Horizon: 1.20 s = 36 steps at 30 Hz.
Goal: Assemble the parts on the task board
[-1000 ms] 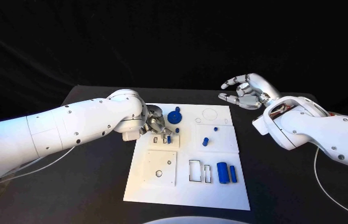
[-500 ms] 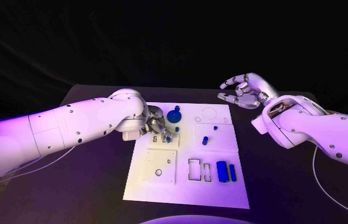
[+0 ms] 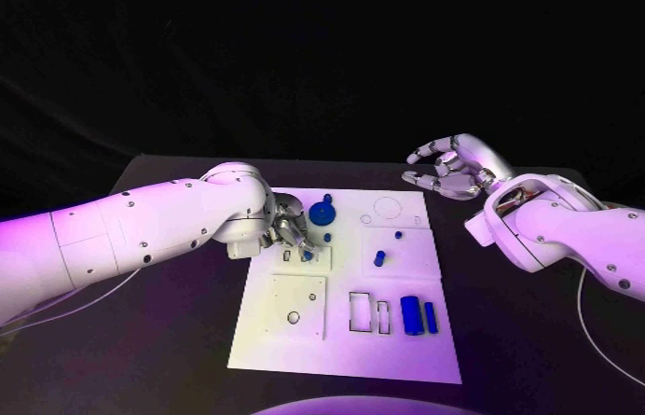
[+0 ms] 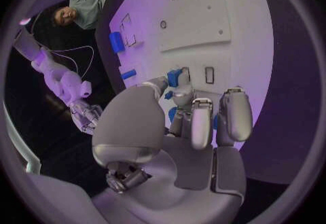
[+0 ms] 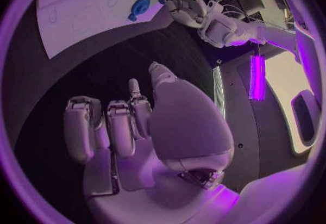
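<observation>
The left silver hand (image 3: 286, 235) sits low over the white rectangular task board (image 3: 303, 340), near its left edge in the far half, with its fingers (image 4: 201, 120) closed around a small blue block-shaped part (image 4: 174, 77). The part is held just beside a narrow rectangular slot (image 4: 209, 75) in the board, probably so it can be pressed down into a matching recess. The round blue knob-like part (image 3: 322, 215) stands just beyond the fingers, toward the far edge. Two blue cylindrical parts (image 3: 418, 317) lie side by side near the board's right edge in its near half, apparently waiting their turn. The right silver hand (image 3: 446, 172) hovers off the board past its far right corner, fingers loosely curled and apart, holding nothing and keeping clear of the work.
</observation>
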Motion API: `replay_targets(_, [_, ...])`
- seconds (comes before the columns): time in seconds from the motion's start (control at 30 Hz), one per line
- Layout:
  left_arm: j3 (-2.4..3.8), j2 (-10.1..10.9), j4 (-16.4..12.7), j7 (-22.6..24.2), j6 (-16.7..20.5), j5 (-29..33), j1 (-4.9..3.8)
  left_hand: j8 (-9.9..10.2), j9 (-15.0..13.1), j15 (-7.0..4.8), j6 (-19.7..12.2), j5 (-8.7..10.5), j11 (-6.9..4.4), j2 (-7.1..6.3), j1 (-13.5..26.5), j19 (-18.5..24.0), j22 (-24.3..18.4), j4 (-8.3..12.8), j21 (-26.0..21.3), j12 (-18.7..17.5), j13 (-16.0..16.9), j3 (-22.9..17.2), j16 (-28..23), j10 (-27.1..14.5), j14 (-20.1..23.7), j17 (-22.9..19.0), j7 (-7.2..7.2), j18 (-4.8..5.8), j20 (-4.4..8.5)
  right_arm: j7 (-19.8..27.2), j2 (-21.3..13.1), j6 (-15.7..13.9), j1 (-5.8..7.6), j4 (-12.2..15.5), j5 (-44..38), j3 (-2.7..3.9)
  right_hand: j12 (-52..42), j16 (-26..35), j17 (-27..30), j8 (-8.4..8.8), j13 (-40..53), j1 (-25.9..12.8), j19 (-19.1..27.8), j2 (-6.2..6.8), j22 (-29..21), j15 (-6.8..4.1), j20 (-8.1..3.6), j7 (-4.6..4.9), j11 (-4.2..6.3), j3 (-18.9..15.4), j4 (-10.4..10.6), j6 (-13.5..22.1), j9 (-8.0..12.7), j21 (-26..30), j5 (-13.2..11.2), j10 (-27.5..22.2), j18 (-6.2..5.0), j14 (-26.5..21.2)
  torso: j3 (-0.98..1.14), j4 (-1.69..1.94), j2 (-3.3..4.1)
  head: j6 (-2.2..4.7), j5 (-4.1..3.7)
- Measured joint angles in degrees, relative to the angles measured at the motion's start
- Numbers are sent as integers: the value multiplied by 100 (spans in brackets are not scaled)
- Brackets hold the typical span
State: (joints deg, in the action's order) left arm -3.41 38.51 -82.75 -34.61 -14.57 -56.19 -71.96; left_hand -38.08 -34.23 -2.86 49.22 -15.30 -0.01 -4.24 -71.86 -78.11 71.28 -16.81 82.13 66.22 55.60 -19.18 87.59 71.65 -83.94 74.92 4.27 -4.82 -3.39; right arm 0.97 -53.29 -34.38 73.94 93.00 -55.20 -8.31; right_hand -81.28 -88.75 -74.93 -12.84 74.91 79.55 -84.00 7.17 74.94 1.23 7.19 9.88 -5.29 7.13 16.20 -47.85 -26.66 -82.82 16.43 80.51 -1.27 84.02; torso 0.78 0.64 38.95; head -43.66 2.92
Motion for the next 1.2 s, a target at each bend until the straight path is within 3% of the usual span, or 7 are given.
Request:
replay_targets(0.17, [0,1,0,14,69,87,-2,-38,-10,0,-96,23,11,-220,-320,0,36,4,3,0,-34,-850,0,-31,0,0,18,0,0,-16,6,25,-4,-12,0,-1,0,0,0,0,0,0,0,0,0,0,0,0,0,0,0,0,-1,0,0,0,0,0,0,2,0,-7,7])
replay_targets(0.27, [-4,7,1,24,111,156,2,-153,-10,0,-132,22,12,-358,-459,0,63,-201,25,-22,-62,-1147,0,-32,0,0,13,0,0,-25,8,39,-6,-19,0,-2,0,0,0,0,0,0,0,0,0,0,0,0,0,0,0,0,-1,0,0,0,0,0,0,2,0,-9,12])
replay_targets(0.37, [-4,22,-2,35,148,234,2,-170,-10,0,-173,25,13,-408,-509,0,83,-205,25,-21,-65,-1428,-22,-32,0,0,9,0,0,-34,9,54,-9,-24,-1,-2,0,0,1,0,0,0,0,0,-1,0,0,0,0,0,0,0,-1,0,0,0,0,0,1,2,0,-10,14])
replay_targets(0.6, [22,122,-91,44,214,411,2,-173,-9,0,-202,48,13,-476,-465,0,96,-222,24,-21,-64,-1642,-22,-32,0,-1,22,0,0,-48,10,82,-18,-33,-3,-4,22,0,1,0,4,0,0,0,-1,0,0,0,0,0,0,0,-1,30,0,0,0,0,2,-1,0,-1,15])
replay_targets(0.77, [36,252,-195,45,251,495,2,-339,-10,0,-203,48,-15,-539,-403,0,94,-228,24,-20,-23,-1666,-22,-2,0,-1,23,0,0,-55,9,96,-24,-41,-3,-6,22,0,1,0,4,0,0,0,-1,0,0,0,0,0,0,0,-1,30,0,0,0,0,4,2,-1,4,15])
replay_targets(0.97, [35,356,-279,37,316,513,4,-568,-10,-53,-210,20,-59,-786,-172,-66,177,-199,87,58,55,-2013,-22,128,-11,-1,8,6,66,-59,7,106,-30,-48,-4,-7,22,0,1,0,4,0,0,0,-2,0,0,0,0,0,0,0,-1,30,0,0,0,0,5,12,-2,-7,17])
replay_targets(1.2, [-19,404,-323,31,449,391,13,-717,-10,-103,-148,13,-122,-989,32,-155,328,-94,153,123,112,-2339,0,231,-20,-1,-58,90,113,-60,-1,114,-37,-62,-3,-8,22,0,2,0,3,0,0,0,-3,0,0,0,0,0,0,0,0,30,-1,0,0,0,3,13,-2,-20,38])
